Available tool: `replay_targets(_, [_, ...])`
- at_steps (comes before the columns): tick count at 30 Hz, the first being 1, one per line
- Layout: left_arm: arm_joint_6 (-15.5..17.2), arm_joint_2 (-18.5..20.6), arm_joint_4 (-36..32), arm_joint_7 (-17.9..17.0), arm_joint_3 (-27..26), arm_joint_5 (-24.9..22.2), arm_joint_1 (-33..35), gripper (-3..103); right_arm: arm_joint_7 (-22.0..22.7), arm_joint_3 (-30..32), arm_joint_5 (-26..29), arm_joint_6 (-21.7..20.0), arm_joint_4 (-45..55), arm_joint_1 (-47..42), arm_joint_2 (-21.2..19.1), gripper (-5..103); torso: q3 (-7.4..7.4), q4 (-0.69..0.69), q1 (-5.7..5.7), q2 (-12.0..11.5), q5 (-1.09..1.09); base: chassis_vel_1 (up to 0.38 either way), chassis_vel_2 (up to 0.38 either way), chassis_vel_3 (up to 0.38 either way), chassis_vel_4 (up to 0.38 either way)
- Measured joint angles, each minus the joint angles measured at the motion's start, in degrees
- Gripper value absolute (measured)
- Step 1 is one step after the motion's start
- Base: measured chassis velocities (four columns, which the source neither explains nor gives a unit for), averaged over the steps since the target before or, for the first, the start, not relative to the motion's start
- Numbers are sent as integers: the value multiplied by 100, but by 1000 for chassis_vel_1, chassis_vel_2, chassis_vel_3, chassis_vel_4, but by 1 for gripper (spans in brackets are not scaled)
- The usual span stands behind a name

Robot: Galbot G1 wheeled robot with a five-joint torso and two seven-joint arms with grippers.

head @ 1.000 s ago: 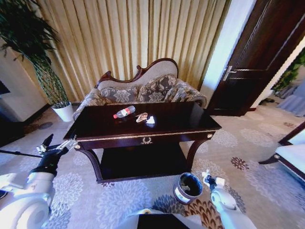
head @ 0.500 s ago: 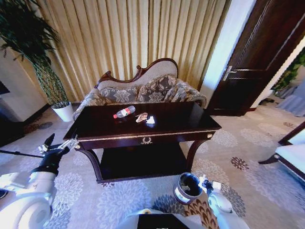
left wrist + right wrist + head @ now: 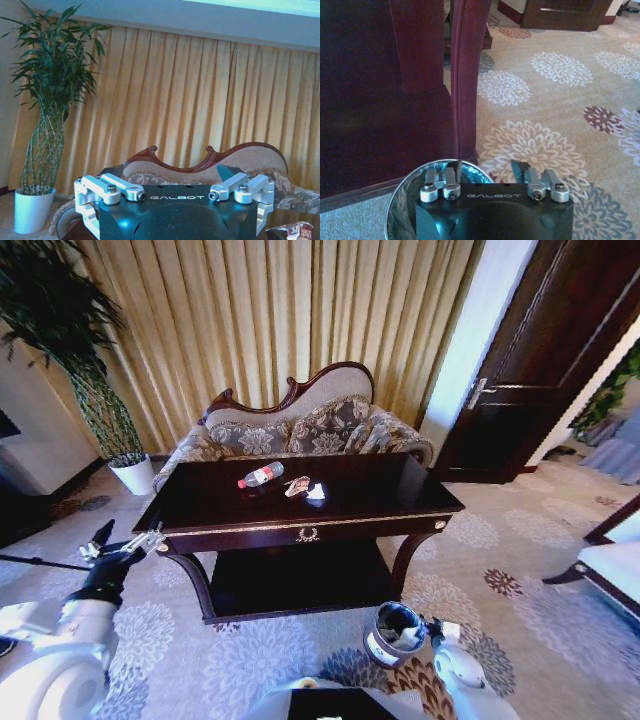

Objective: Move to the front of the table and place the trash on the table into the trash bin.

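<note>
A: Where is the trash recorded relative to the grippers?

B: The clear plastic bottle [image 3: 261,475], the brownish wrapper [image 3: 297,486] and the crumpled white paper [image 3: 316,492] are seen lying close together on the top of the table [image 3: 380,502], left of its centre and towards the sofa side. Neither gripper is touching them. The left gripper [image 3: 122,544] is held off the table's front-left corner, above the level of the tabletop. The right gripper [image 3: 432,624] is positioned low, just beside the trash bin [image 3: 392,636], which stands on the carpet in front of the table's right leg.

A: Edges and open room?

B: The bottle is noted nearest the left edge; the paper lies farthest in. Open tabletop is seen to the right of the three items. Open carpet lies left of the table, between it and the white plant pot [image 3: 133,475]. In the right wrist view the bin's rim [image 3: 400,187] is seen close to the table leg [image 3: 466,75].

A: Arm pose and finger state?

B: The left arm is extended forward and up, and its fingers [image 3: 122,185] are seen spread wide with nothing between them; the sofa back [image 3: 210,162] and part of the wrapper [image 3: 295,231] are in its view. The right arm is bent low at the bin's right side, with its fingers [image 3: 444,186] parted over the bin's mouth and nothing held.
</note>
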Motion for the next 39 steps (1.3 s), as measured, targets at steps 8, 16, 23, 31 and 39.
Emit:
replay_targets(8, [-2, -51, 0, 2, 18, 4, 26, 100, -92, 27, 7, 8, 76, -52, -10, 90, 0, 0, 0, 0, 0, 0, 0, 0, 0])
replay_targets(16, [-2, -51, 0, 4, -13, -4, 24, 100, -222, 92, 179, 141, 430, -237, -40, 100, 0, 0, 0, -1, 2, 0, 0, 0, 0])
replay_targets(23, [-1, -70, 0, 4, -19, -13, 37, 100, -697, 321, 494, 820, 2320, -879, -115, 100, 0, -2, 0, 0, 0, 0, 0, 0, 0])
replay_targets(31, [18, -84, 0, 12, -23, 2, 108, 100, -608, 400, 556, 477, 4664, -1187, -373, 100, 0, 0, 0, 0, -1, 0, 0, 0, 0])
replay_targets(39, [25, -68, 0, 100, -201, 22, 220, 100, -143, 275, 717, -150, 5921, -1140, -552, 100, 0, 0, 0, 0, 0, 0, 0, 0, 0])
